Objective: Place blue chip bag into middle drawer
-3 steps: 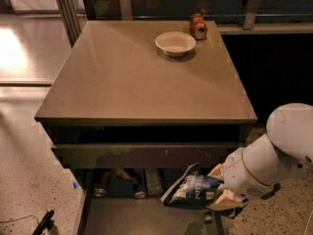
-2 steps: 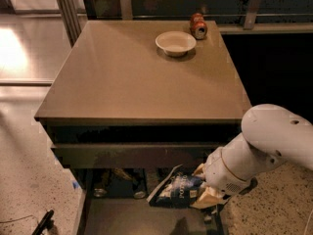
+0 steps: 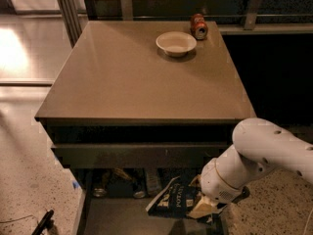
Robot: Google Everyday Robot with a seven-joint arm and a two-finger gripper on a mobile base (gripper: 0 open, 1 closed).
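Observation:
The blue chip bag [image 3: 175,198] is a dark navy foil bag with white print, held tilted over the open middle drawer [image 3: 122,217], near its right side. My gripper [image 3: 201,208] sits at the end of the white arm [image 3: 264,155] at the lower right and is shut on the bag's right edge. The drawer's grey floor shows below and left of the bag. Part of the bag is hidden behind the gripper.
A white bowl [image 3: 176,43] and an orange-red soda can [image 3: 198,26] sit at the back of the brown cabinet top [image 3: 137,77]. The shallow upper drawer front [image 3: 137,153] juts out above the open drawer. Several items lie at the drawer's back [image 3: 117,185].
The arm has moved left and down with the bag, carrying it further over the middle drawer.

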